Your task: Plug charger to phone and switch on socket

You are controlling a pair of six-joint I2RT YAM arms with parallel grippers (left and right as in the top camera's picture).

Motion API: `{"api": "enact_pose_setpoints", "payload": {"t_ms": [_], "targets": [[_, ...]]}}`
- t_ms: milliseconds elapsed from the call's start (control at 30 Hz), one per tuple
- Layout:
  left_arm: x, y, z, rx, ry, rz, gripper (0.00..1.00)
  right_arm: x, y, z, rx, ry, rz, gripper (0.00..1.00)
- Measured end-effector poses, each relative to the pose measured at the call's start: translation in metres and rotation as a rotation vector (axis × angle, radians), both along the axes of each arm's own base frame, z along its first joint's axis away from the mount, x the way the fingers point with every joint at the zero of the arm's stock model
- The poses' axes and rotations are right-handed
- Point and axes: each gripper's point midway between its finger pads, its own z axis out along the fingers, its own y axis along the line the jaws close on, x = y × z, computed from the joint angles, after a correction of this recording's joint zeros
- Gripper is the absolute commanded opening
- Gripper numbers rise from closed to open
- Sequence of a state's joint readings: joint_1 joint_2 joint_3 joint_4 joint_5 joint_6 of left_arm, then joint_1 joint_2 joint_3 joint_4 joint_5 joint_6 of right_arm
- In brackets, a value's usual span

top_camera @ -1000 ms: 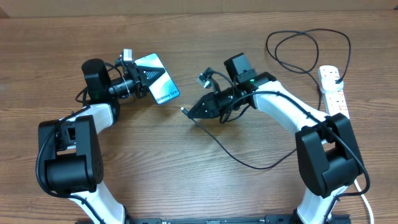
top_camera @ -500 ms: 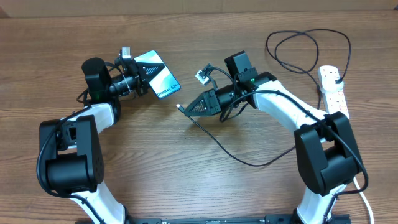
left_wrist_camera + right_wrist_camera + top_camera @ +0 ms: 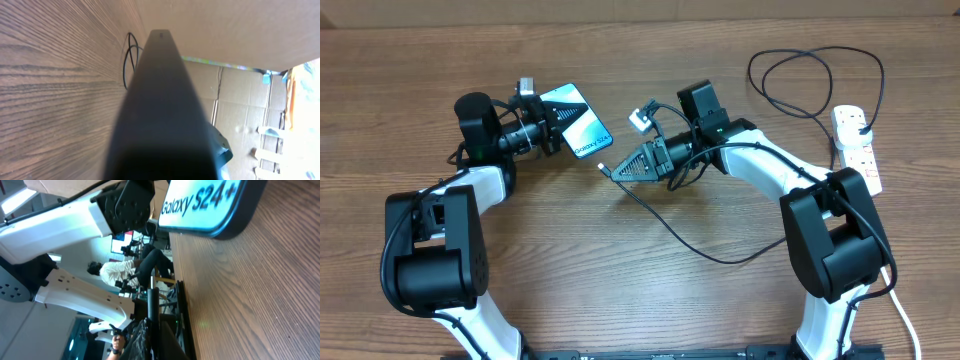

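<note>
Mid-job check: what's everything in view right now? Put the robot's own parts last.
phone: one, light blue screen, upper left of centre, held by the left gripper
charger: one, black cable, connector end in the right gripper, slack across the centre, looped at upper right
socket: one, white, right edge
cord: one, thick white, lower right corner
table: one, brown wood, under everything
left gripper: one, black, shut on the phone
right gripper: one, black, shut on the charger, pointing at the phone
</note>
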State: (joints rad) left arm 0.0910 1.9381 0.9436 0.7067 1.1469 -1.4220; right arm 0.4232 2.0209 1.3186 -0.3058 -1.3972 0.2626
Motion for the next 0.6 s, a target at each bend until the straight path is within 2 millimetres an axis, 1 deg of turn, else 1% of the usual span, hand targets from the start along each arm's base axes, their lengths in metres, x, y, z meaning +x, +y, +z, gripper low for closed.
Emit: {"api": "enact_pose_setpoints", "payload": {"t_ms": [133, 267, 600], "targets": [[-0.002, -0.001, 0.001, -0.004, -0.001, -0.015, 0.05, 0.006, 0.0, 0.001, -0.005, 0.005, -0.017, 0.04], [-0.005, -0.003, 0.003, -0.009, -0.012, -0.038, 0.05, 0.011, 0.0, -0.002, -0.033, 0.021, -0.044, 0.04], [-0.008, -0.007, 0.005, -0.012, -0.024, -0.061, 0.05, 0.019, 0.002, -0.002, -0.051, 0.025, -0.075, 0.04]]}}
